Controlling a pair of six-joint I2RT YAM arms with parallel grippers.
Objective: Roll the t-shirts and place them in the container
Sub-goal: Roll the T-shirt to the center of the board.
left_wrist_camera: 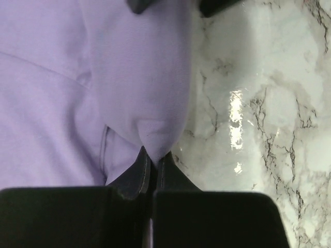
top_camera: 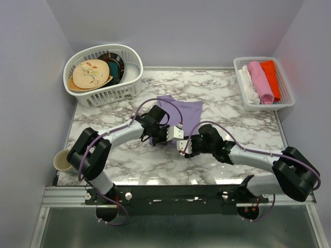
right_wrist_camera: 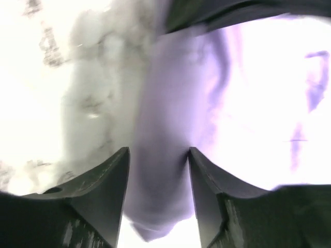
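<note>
The lavender t-shirt (top_camera: 186,110) lies mostly flat in the middle of the marble table, bunched at its near end between both arms. My left gripper (top_camera: 176,133) is shut on a pinched fold of the t-shirt (left_wrist_camera: 145,77); in the left wrist view the cloth runs straight into the closed tips of the left gripper (left_wrist_camera: 153,155). My right gripper (top_camera: 182,149) sits just in front of it. Its jaws stand apart on either side of a thick fold of the t-shirt (right_wrist_camera: 165,129), which fills the gap of the right gripper (right_wrist_camera: 158,152).
A white laundry basket (top_camera: 129,88) holding plates stands at the back left. At the back right, a white tray (top_camera: 240,64) carries pink, orange-red and white cloth rolls. A paper cup (top_camera: 63,161) sits at the table's left edge.
</note>
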